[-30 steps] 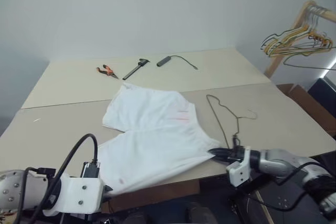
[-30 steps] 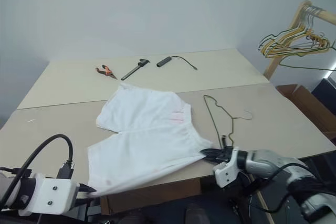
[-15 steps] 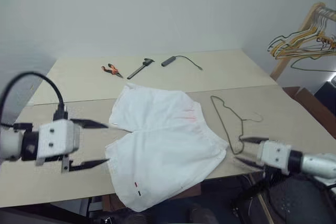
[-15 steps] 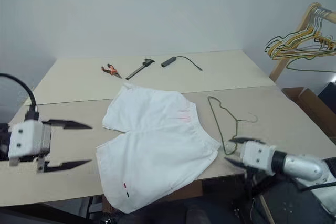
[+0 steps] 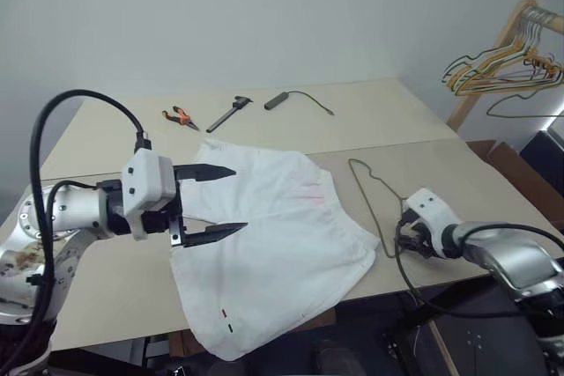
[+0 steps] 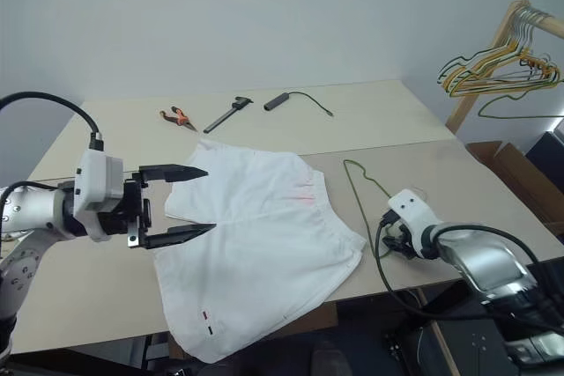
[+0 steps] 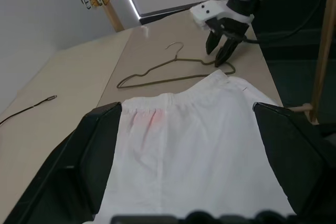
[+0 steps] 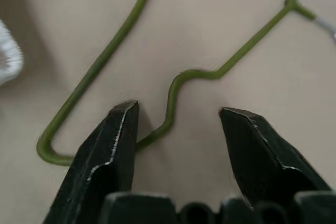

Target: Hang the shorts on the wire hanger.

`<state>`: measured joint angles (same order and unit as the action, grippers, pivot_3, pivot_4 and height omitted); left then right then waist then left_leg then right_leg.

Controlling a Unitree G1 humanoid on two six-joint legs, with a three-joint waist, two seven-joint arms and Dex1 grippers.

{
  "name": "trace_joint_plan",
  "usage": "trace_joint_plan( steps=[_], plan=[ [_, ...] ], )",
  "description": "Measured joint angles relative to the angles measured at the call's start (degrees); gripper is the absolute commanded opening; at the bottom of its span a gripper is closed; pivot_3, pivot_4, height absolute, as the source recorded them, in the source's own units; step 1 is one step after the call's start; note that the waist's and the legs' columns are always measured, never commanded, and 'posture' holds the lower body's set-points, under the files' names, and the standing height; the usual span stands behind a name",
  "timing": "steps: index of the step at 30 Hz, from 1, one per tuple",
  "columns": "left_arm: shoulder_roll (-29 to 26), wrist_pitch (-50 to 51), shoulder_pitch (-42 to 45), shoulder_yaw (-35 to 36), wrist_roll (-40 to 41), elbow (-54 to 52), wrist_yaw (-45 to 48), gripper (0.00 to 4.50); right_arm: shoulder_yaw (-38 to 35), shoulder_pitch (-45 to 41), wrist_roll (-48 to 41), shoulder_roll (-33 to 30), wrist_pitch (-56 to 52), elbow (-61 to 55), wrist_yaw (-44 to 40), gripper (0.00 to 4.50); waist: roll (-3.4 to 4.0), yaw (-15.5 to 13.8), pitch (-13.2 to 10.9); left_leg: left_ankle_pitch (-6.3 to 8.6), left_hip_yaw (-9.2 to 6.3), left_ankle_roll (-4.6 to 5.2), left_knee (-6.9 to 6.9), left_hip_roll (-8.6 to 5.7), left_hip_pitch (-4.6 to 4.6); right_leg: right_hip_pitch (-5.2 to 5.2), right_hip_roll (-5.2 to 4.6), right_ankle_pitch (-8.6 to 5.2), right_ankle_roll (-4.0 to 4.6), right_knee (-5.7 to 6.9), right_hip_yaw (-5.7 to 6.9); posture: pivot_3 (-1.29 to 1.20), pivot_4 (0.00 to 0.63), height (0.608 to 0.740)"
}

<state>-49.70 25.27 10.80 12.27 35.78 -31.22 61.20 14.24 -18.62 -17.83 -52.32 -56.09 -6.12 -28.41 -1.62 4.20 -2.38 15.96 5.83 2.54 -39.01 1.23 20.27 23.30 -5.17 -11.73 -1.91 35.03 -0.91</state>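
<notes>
Shorts (image 5: 269, 235) flat mid-table (image 5: 106, 297), near hem over front edge. Hanger (image 5: 374, 204) just right of shorts. Pliers (image 5: 179, 117), caliper (image 5: 229, 114), cabled tool (image 5: 276, 101) in a row behind. Rack (image 5: 507, 63) far right, off table. Left gripper (image 5: 210, 202) above shorts' left part; right gripper (image 8: 173, 129) over hanger's near corner.

On the worktop (image 5: 458, 182) there is one pair of white shorts (image 5: 273, 244) and one thin green wire hanger (image 5: 374, 200). At the far side lie three small things: one pair of pliers with orange handles (image 5: 179, 117), one dark tool (image 5: 228, 114), and one dark stick with a thin cable (image 5: 295, 99). Beside the worktop stands one wooden rail (image 5: 493, 55) with a bunch of hangers (image 5: 502, 72); their number I cannot tell. Two grippers are seen, the left gripper (image 5: 225, 202) and the right gripper (image 7: 223, 53), each with two black fingers (image 8: 113, 156).
</notes>
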Motion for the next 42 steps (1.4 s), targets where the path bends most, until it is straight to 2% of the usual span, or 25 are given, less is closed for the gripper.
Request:
trace_joint_plan(
  steps=[5,8,11,15,18,20,23,27,32,37,40,42],
  plan=[
    [1.0,-1.6,0.5,-0.7,-1.7,1.1,-1.1,4.37,-0.3,-3.7,4.4,4.7,-3.1,4.9,3.8,0.05,-0.07,-0.1,0.0,0.00,-0.03,0.00,-0.05,-0.06,0.00,-0.04,-0.04,-0.05,-0.09,0.01,0.00,-0.09,0.000,0.740],
    [2.5,-2.1,1.7,-2.3,-2.6,2.3,-2.1,4.37,-2.3,-4.6,6.5,6.8,-3.0,6.9,6.7,0.02,-0.06,-0.3,0.0,-0.01,-0.07,0.01,-0.05,-0.16,0.04,-0.03,-0.11,0.02,-0.18,0.02,0.01,-0.09,0.000,0.740],
    [4.8,-2.7,4.4,-4.5,-4.3,3.7,-3.9,4.37,-4.5,-5.0,10.8,8.5,4.6,7.5,11.8,0.02,-0.06,-0.1,0.0,0.00,-0.07,0.01,-0.04,-0.20,0.10,0.02,-0.11,0.18,-0.33,-0.01,-0.02,-0.10,0.000,0.740],
    [9.7,-2.5,10.1,-7.8,-6.2,7.1,-8.4,4.37,-3.6,-5.1,22.4,6.3,28.1,8.3,18.9,0.02,-0.05,0.0,0.0,0.00,-0.12,0.02,-0.03,-0.24,0.18,0.09,-0.11,0.18,-0.41,-0.02,-0.01,-0.11,0.000,0.740],
    [12.4,0.3,16.1,-9.3,-6.3,11.4,-11.1,4.37,2.8,-5.7,37.8,-3.2,53.0,11.8,23.8,0.02,-0.05,0.1,0.0,0.00,-0.11,0.02,-0.04,-0.29,0.30,0.27,-0.16,0.10,-0.52,-0.01,0.01,-0.12,0.000,0.740],
    [12.8,3.3,20.6,-9.3,-5.6,14.8,-11.6,4.37,6.7,-7.6,47.4,-7.0,65.3,14.8,27.5,0.02,-0.07,0.9,0.0,0.00,-0.12,0.02,-0.05,-0.28,0.43,0.36,-0.14,0.01,-0.67,0.00,0.00,-0.12,0.000,0.740],
    [12.5,7.9,27.4,-9.8,-3.8,19.6,-9.6,4.37,10.8,-11.3,59.5,-8.0,78.5,20.3,34.3,0.02,-0.09,2.3,0.1,-0.05,-0.11,-0.02,-0.14,-0.30,0.85,0.83,-0.15,0.16,-0.47,0.07,-0.12,-0.13,0.000,0.740],
    [11.7,9.8,29.6,-12.3,-4.2,23.7,-5.7,4.37,12.2,-13.6,67.0,-7.9,86.9,25.1,40.2,0.02,-0.08,4.0,0.1,-0.05,-0.14,-0.02,-0.14,-0.30,0.89,0.86,-0.16,0.19,-0.49,0.03,-0.20,-0.14,0.000,0.740],
    [9.9,8.1,32.7,-21.5,-10.0,30.5,2.1,4.37,11.6,-18.0,70.1,-7.4,92.2,25.9,43.1,0.02,-0.08,5.5,0.1,-0.02,-0.19,0.04,-0.15,-0.31,0.87,0.80,-0.16,0.22,-0.55,0.00,-0.21,-0.15,0.000,0.740],
    [13.4,5.9,36.2,-27.0,-16.8,39.6,3.2,4.37,10.4,-19.1,71.1,-7.0,94.8,25.7,43.7,0.02,-0.09,5.8,0.1,-0.02,-0.23,0.07,-0.16,-0.33,0.89,0.79,-0.19,0.25,-0.58,0.02,-0.19,-0.17,0.000,0.740],
    [15.1,5.0,37.6,-29.2,-19.2,43.4,5.0,3.74,9.4,-19.2,71.1,-6.8,95.6,25.6,43.6,0.00,-0.08,6.2,0.1,0.00,-0.22,0.12,-0.16,-0.32,0.90,0.81,-0.20,0.25,-0.59,0.01,-0.22,-0.18,0.000,0.740],
    [15.7,4.2,37.7,-29.4,-19.9,44.0,6.4,3.12,8.8,-19.2,71.1,-6.8,95.7,25.5,43.4,0.00,-0.08,6.5,0.1,0.02,-0.21,0.15,-0.16,-0.29,0.92,0.85,-0.21,0.25,-0.59,0.00,-0.26,-0.18,0.000,0.740]
  ],
)
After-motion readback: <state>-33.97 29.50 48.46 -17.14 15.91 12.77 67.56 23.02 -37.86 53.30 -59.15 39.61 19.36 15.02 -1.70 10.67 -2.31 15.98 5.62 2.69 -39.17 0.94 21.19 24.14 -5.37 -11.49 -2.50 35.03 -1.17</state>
